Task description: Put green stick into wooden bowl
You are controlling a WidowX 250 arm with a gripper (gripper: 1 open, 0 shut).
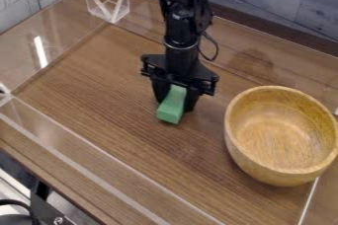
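my claw [175,93] is clamped on the green stick [171,107] at the frame's centre (its lower end near the table [93,81]); the wooden bowl [280,133] sits lower right, apart.

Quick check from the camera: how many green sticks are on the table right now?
1. The green stick is mid-table, its upper end clamped in the gripper, left of the wooden bowl. The bowl looks empty; nothing suggests another stick is hidden.

Gripper [175,93] clamped on green stick [172,107] — wooden bowl [280,133] alongside
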